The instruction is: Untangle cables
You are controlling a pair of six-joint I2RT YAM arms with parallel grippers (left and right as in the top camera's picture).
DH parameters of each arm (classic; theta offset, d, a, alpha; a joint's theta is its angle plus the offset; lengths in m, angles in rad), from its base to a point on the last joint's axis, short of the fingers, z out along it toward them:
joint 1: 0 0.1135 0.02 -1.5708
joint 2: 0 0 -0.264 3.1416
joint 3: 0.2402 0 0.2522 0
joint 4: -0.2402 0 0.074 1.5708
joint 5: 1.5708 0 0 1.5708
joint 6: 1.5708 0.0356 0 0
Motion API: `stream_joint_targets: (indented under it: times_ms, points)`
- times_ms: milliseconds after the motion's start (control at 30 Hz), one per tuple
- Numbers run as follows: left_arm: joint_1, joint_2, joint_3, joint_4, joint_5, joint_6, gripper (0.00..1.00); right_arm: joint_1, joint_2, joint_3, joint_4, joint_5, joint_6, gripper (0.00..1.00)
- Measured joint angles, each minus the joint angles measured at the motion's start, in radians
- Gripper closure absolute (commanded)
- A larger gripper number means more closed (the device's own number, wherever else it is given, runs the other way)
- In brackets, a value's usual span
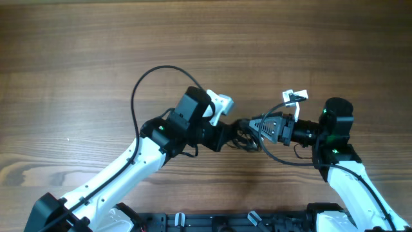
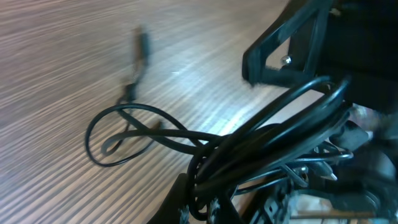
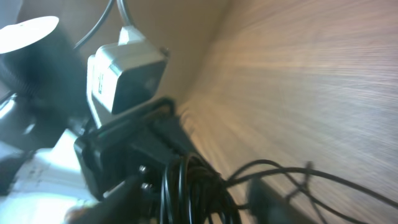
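The cables form one knotted black bundle at the table's middle, between my two grippers. My left gripper comes in from the left and is shut on the bundle; in the left wrist view its fingertips pinch several strands of the cables. A loose loop trails across the wood to a small plug. My right gripper faces it from the right. In the right wrist view its jaws stand apart on either side of the bundle, one blurred finger beside it.
A thick black arm cable arcs above the left arm. The left wrist camera housing sits close in front of the right gripper. Bare wooden tabletop lies all round. The arm bases stand at the near edge.
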Motion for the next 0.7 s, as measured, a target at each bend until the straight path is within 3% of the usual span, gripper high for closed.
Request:
stream_joint_targets:
  times_ms: [67, 167, 333, 600, 700]
  points:
    - [0.033, 0.000, 0.000, -0.026, -0.066, -0.071, 0.96, 0.000, 0.000, 0.000, -0.033, 0.092, -0.016, 0.11]
    - [0.085, 0.000, 0.000, -0.052, -0.124, -0.151, 0.96, 0.000, 0.000, 0.000, -0.113, 0.202, -0.060, 0.18]
    - [0.129, 0.000, 0.000, -0.056, -0.153, -0.263, 0.96, 0.048, 0.000, 0.000, -0.150, 0.223, -0.152, 0.21]
    - [0.129, 0.001, 0.000, -0.060, -0.106, -0.298, 0.96, 0.171, 0.000, 0.000, -0.002, 0.231, -0.274, 0.21]
    - [0.129, 0.001, 0.000, -0.060, -0.090, -0.302, 0.96, 0.172, 0.000, 0.000, 0.005, 0.253, -0.282, 0.30]
